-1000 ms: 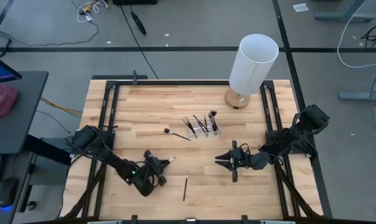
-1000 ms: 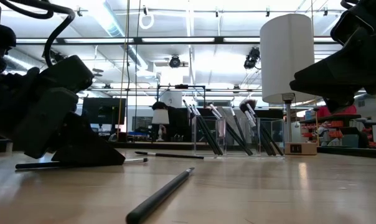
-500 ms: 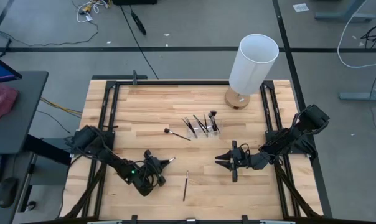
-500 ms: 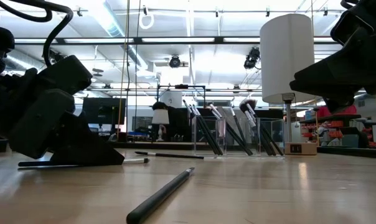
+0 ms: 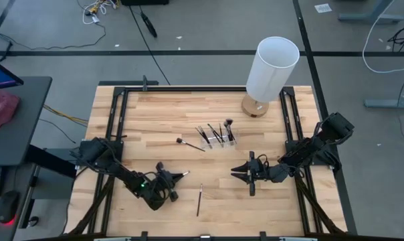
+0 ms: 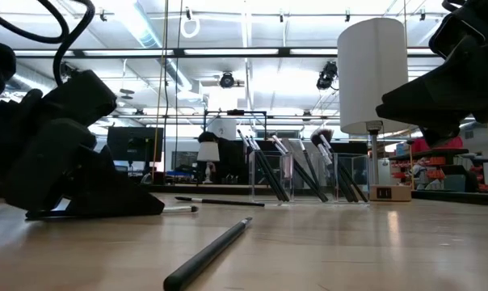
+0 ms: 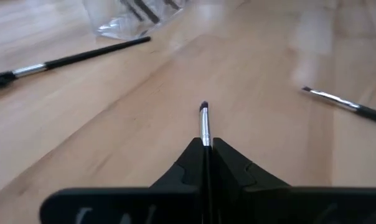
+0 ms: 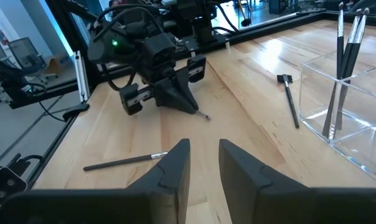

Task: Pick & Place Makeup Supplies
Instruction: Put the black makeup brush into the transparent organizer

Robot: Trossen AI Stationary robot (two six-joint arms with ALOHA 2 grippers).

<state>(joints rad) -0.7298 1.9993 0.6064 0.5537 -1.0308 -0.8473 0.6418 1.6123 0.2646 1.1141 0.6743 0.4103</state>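
My left gripper (image 5: 170,181) sits low over the near-left part of the table, shut on a thin dark makeup brush whose silver ferrule and small tip (image 7: 204,118) stick out past the fingers. My right gripper (image 8: 203,167) hovers open right of centre (image 5: 244,171), touching nothing. One loose brush (image 5: 199,199) lies flat near the front edge, between the two grippers. Another brush (image 5: 189,144) lies left of the clear holder (image 5: 217,139). Several brushes (image 6: 264,170) stand leaning inside the holder. My left gripper pinches the brush between its two shut fingers, just behind the silver ferrule (image 7: 205,138). The fingers come in low and slanting, pointing toward the table's right and far side, and the brush lies along them. Its tip (image 6: 187,209) sticks out at table height; whether it touches the wood I cannot tell.
A tall white cylinder lamp (image 5: 271,68) stands on a round wooden base at the far right. Black frame rails (image 5: 115,127) run along the left and right sides of the table. A loose brush lies between the holder and the near edge.
My left gripper has risen a little from the table and tipped slightly, carrying the brush with it; the handle end that showed behind the gripper in the low view is now hidden. My right gripper has kept still.
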